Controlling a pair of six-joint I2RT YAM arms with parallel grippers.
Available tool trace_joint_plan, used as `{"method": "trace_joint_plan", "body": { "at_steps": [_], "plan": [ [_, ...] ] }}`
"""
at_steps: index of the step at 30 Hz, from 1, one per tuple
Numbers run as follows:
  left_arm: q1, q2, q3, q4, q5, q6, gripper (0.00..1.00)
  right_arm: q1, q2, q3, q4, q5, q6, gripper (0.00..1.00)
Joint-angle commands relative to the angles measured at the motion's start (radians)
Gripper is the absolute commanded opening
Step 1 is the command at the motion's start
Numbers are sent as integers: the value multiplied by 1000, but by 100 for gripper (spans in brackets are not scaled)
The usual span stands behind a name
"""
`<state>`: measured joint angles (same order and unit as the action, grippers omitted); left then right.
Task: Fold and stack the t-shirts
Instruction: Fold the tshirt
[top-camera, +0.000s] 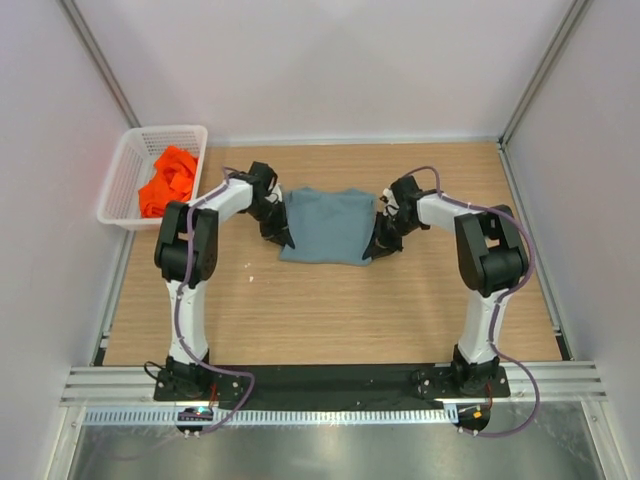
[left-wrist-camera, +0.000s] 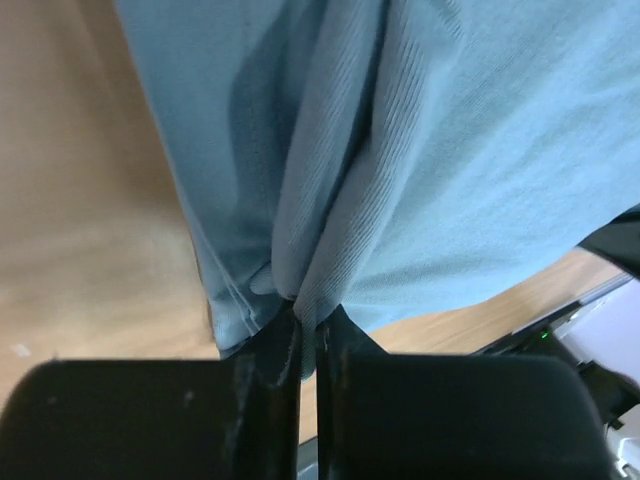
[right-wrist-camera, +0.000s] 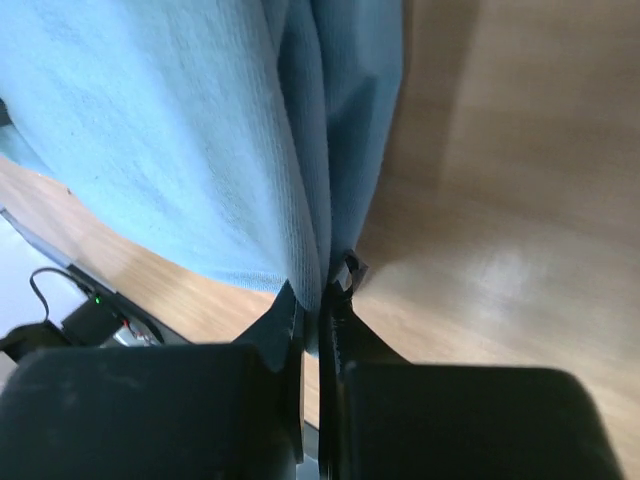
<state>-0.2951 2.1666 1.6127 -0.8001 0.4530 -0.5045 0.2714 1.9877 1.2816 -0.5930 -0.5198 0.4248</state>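
The grey-blue t-shirt (top-camera: 327, 226) lies folded into a rough rectangle on the wooden table between both arms. My left gripper (top-camera: 285, 238) is at its near left corner, shut on a pinch of the cloth (left-wrist-camera: 320, 270), as the left wrist view shows. My right gripper (top-camera: 374, 246) is at the near right corner, shut on a fold of the grey-blue t-shirt (right-wrist-camera: 310, 240). The orange t-shirt (top-camera: 168, 182) lies crumpled inside the white basket at the far left, away from both grippers.
The white lattice basket (top-camera: 128, 172) stands at the table's far left corner. Bare wood (top-camera: 330, 310) stretches from the shirt to the black base rail. White walls enclose the table on three sides.
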Motion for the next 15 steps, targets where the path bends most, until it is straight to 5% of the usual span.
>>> {"method": "trace_joint_plan", "body": {
  "at_steps": [1,5,6,9,11,15],
  "plan": [
    [-50,-100,-147,-16,-43,-3,0,5,-111,-109,-14,-25,9,2],
    [-101,-250,-322,24,-48,-46,9,5,-274,-277,-22,-46,35,6],
    [-104,-307,-356,25,-48,-55,29,6,-330,-298,-48,-43,19,15],
    [-96,-407,-398,-13,-89,-30,51,-3,-397,-277,-121,28,-36,55],
    [-81,-438,-358,-48,-102,4,54,-12,-395,-226,-146,62,-75,66],
    [-67,-409,-205,-76,-100,95,55,-47,-275,-38,-203,95,-165,70]
  ]
}}
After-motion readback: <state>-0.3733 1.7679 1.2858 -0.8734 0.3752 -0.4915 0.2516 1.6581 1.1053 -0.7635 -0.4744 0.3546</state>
